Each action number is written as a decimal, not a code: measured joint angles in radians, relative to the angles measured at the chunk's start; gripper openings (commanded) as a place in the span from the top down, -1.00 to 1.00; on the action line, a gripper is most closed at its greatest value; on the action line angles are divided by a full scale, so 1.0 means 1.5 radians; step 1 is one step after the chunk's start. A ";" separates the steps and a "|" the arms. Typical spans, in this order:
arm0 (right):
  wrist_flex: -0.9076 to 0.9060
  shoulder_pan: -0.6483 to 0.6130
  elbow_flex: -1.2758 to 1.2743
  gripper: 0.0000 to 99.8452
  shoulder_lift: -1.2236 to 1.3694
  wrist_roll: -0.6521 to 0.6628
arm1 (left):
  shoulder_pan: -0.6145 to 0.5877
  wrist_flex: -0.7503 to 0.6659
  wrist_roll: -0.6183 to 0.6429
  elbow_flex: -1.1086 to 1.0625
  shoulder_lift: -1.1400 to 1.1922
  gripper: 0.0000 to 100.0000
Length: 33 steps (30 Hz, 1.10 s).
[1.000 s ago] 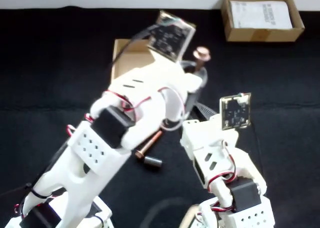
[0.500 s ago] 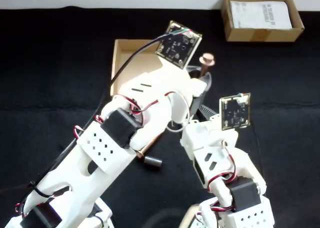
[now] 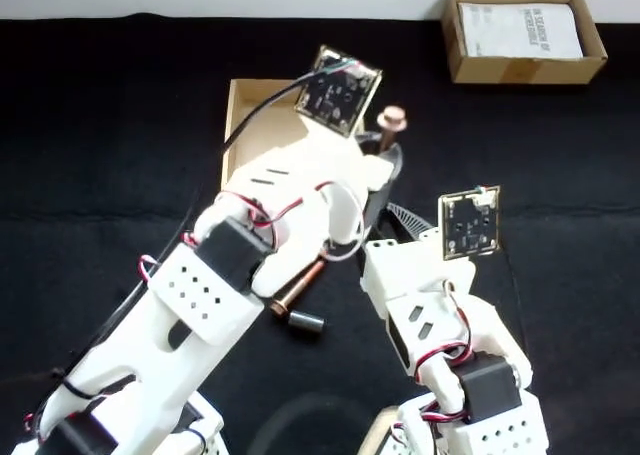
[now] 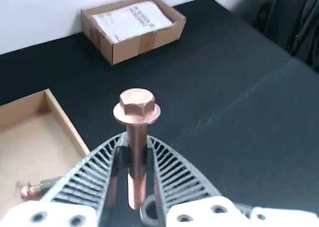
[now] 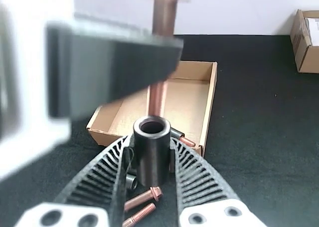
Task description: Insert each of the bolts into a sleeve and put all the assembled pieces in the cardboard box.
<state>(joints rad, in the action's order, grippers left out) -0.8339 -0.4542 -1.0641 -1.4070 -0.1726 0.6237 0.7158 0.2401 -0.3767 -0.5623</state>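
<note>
Bolt [image 4: 135, 137], clamped upright in your left jaws, has drifted right then back left. It now hangs just above the sleeve [image 5: 151, 149] clamped in your right jaws, right of the cardboard box [image 3: 255, 115]. It looks ready to lower in.

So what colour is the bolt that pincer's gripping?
Coppery reddish-brown; the bolt shows best in the left wrist view.
</note>
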 measured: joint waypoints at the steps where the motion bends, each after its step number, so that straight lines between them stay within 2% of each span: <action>1: 0.000 0.000 0.000 0.98 0.000 0.000 | 0.002 -0.004 0.000 -0.012 -0.007 0.98; 6: 0.000 0.000 0.000 0.98 0.000 0.000 | 0.004 -0.037 0.000 -0.061 -0.039 0.98; 16: 0.000 0.000 -0.020 0.98 0.000 0.000 | -0.006 -0.089 -0.024 -0.063 -0.058 0.98; 33: 0.000 0.000 -0.031 0.98 0.000 0.000 | 0.000 -0.073 -0.024 -0.063 -0.060 0.98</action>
<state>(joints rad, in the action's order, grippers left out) -0.8339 -0.4542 -1.1101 -1.4070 -0.1726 0.6237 0.6068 0.2048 -0.4718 -0.6529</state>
